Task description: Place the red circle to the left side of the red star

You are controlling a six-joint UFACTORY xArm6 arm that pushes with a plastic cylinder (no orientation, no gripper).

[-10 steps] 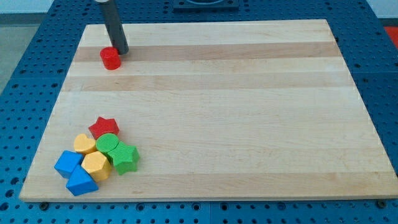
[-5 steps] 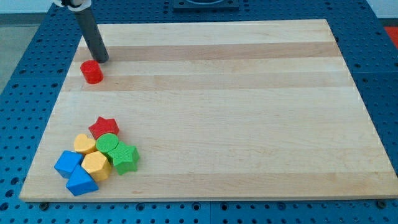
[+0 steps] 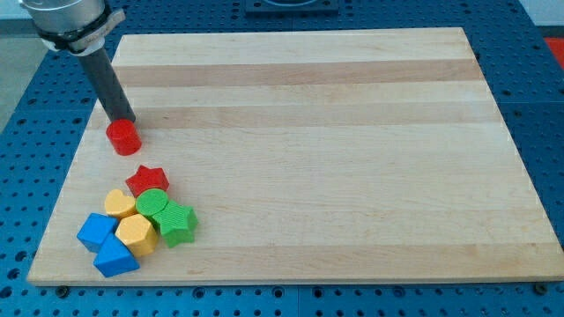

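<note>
Pushing at the red circle [image 3: 123,137] near the board's left edge, with my tip [image 3: 124,121] touching its upper side.

I see my rod slanting up toward the upper left of the frame; it carries no pincer, so there is nothing to open or close. The red circle sits just above and slightly left of the red star [image 3: 146,180], close but apart from it. Below the star, in the lower left of the wooden board [image 3: 352,132], a tight cluster lies: a yellow block [image 3: 120,203], a green round block [image 3: 153,204], a green star-like block [image 3: 178,222], a second yellow block [image 3: 135,234], and two blue blocks [image 3: 95,230] [image 3: 115,257].
</note>
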